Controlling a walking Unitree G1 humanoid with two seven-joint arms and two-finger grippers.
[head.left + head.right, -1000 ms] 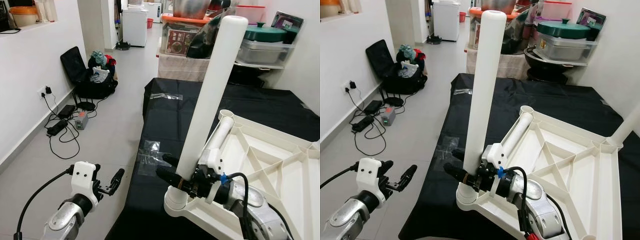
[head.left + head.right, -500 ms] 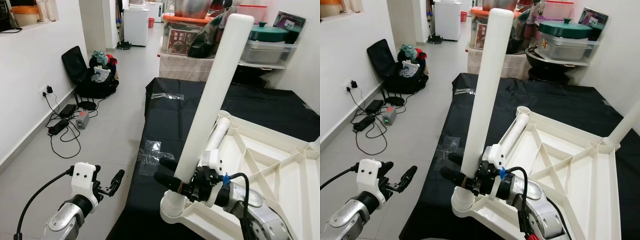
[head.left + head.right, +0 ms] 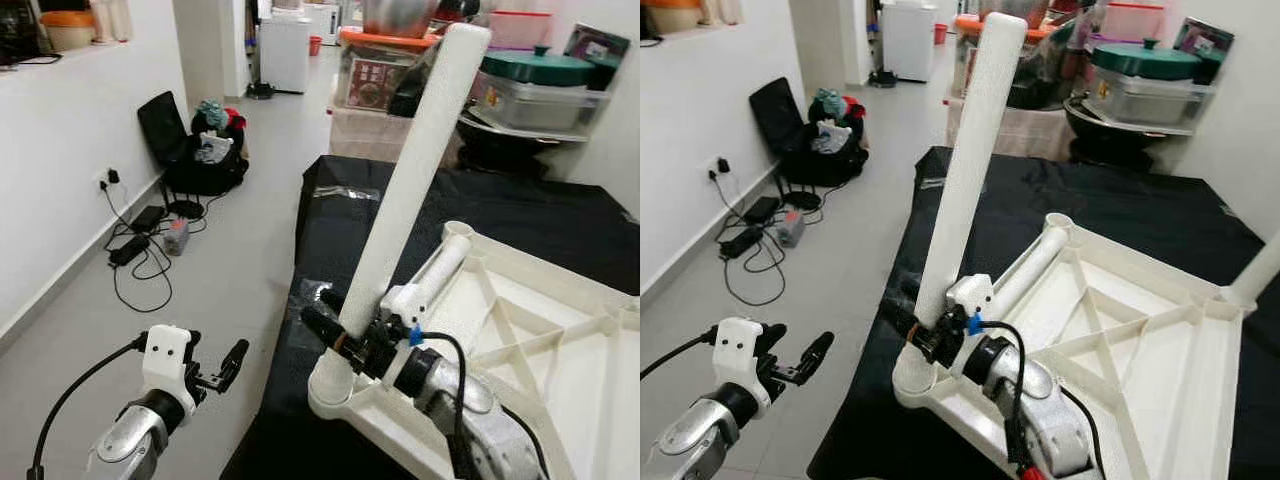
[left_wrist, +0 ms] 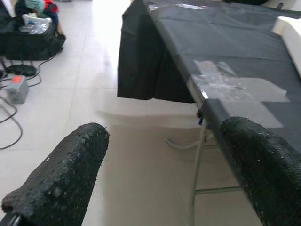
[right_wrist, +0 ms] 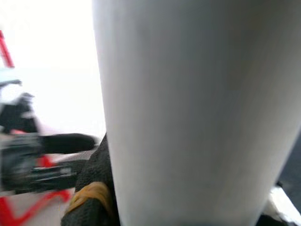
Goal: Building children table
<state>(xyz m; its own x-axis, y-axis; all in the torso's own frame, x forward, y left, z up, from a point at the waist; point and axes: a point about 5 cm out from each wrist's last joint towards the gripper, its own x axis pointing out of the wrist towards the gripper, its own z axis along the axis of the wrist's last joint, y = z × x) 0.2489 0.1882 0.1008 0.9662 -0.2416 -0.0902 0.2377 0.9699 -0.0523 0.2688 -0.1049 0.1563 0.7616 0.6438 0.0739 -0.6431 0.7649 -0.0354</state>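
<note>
**A:** Progress check on the kids' table build? Looks maybe halfway to me. The white tabletop [image 3: 1140, 350] is lying upside down on the black-covered surface [image 3: 520, 215], ribs up. One white leg [image 3: 405, 205] is standing in the corner socket [image 3: 330, 385] nearest the robot, leaning a bit instead of dead straight, so I'd guess it isn't fully seated yet.

**B:** Agreed. The right gripper [image 3: 335, 322] has its fingers clamped around that leg, just above the socket. In the right wrist view the leg [image 5: 197, 113] is right up against the camera, with one finger [image 5: 96, 188] pressed to its side. The left gripper [image 3: 225, 365] hangs off the edge of the surface over the floor, fingers spread, holding nothing.

**A:** Leg count?

**B:** Three that I can make out. The one being held, a second one [image 3: 1025, 268] lying flat along the tabletop's rim just behind the held leg, and a third [image 3: 1258, 272] poking up at the far corner, cut off by the frame edge. If there's a fourth, I can't see it.

**A:** So what's left: push the held leg home and straighten it, fit the loose one, sort out the remaining corner, then flip the whole thing upright.

**B:** Yep, one tabletop, two grippers, three legs visible.
</note>
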